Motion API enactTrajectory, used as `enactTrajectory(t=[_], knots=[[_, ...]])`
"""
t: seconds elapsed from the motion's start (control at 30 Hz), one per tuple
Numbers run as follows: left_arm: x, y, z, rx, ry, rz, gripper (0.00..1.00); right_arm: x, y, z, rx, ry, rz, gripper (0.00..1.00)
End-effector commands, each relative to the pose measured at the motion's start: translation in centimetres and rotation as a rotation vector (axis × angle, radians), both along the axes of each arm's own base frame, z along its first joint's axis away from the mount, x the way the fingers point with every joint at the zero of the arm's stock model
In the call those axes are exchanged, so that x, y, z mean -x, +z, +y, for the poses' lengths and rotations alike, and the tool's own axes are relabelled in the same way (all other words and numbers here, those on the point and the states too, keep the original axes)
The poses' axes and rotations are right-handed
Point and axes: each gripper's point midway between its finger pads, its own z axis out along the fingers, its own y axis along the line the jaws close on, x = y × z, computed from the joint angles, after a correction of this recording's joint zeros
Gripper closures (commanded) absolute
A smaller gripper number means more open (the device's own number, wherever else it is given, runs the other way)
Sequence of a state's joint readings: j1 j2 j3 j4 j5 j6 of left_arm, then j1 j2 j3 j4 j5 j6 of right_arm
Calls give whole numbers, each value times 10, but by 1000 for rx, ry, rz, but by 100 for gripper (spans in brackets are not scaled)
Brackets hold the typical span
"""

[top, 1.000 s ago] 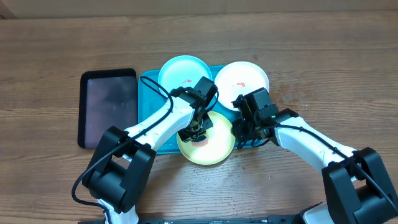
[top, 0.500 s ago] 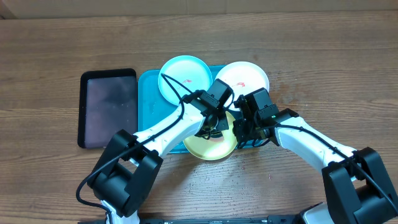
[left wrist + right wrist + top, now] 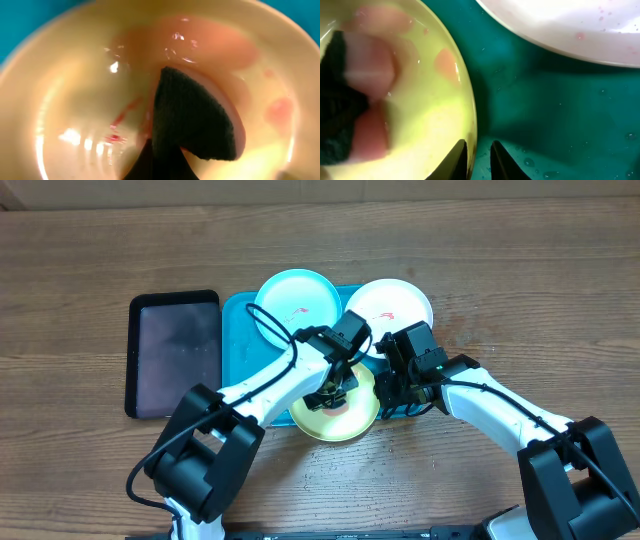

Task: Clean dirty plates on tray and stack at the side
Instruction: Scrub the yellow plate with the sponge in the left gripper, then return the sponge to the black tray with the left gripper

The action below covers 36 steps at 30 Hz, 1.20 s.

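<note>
**Scrubbing the yellow-green plate, rim loosely between the right fingertips**

The yellow-green plate point(image 3: 345, 420) sits at the near edge of the blue tray point(image 3: 240, 320). The cyan plate point(image 3: 290, 292) and the white plate point(image 3: 400, 298) lie behind it, each showing a small red smear.

Your left gripper point(image 3: 328, 393) is over the bowl of the plate, closed on a dark scrub pad point(image 3: 192, 120). The pad is pressed into the wet, pink-streaked surface. The fingers themselves are lost in blur in the wrist view, so read that hold as likely rather than certain.

Your right gripper point(image 3: 478, 160) is narrowed to a slit with the plate's right rim between its tips, loosely straddling it, not yet gripping.

Treat this plate as light, stiff plastic, slick with water, so it will probably skate or tip under a hard wipe. Take it by the rim only, with the pinch set well over the lip, and keep your pad pressure gentle and toward the right gripper's side
</note>
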State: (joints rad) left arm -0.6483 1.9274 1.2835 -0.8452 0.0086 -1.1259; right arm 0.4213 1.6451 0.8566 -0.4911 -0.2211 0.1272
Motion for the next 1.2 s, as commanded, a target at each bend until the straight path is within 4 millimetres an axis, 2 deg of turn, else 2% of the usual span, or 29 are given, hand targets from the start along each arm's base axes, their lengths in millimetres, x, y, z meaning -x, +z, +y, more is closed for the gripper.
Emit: enactTrajectory(t=[0.0, 0.13, 0.23, 0.33, 0.43, 0.6, 0.67, 0.77, 0.83, 0.87, 0.93, 1.17], knots=[[-5, -7, 35, -105, 91, 10, 96, -8, 3, -6, 43, -24, -22, 83], [-13, 3, 50, -154, 87, -39, 96, -9, 1, -15, 76, -92, -14, 85], [-34, 13, 30, -67, -53, -128, 96, -10, 2, -14, 71, -90, -18, 85], [-43, 27, 9, 16, -162, -183, 96, -11, 2, -14, 70, -90, -20, 80], [-50, 47, 7, 31, -219, -236, 96, -12, 3, -13, 66, -90, -27, 72], [-60, 87, 16, 44, -290, -341, 96, -14, 4, -10, 47, -85, -32, 67], [-64, 102, 29, 31, -296, -374, 96, -11, 5, -4, 18, -70, -18, 65], [-66, 117, 58, 4, -240, -384, 96, -4, 6, 4, -30, -47, 15, 64], [-67, 121, 80, -19, -221, -374, 96, -1, 5, 3, -25, -47, 26, 64], [-66, 121, 99, -41, -207, -352, 96, -1, 4, 3, -24, -47, 31, 64], [-65, 119, 119, -64, -194, -324, 96, 0, 4, 4, -29, -44, 36, 64], [-68, 114, 188, -128, -176, -273, 96, 6, 3, 6, -47, -34, 62, 83]])
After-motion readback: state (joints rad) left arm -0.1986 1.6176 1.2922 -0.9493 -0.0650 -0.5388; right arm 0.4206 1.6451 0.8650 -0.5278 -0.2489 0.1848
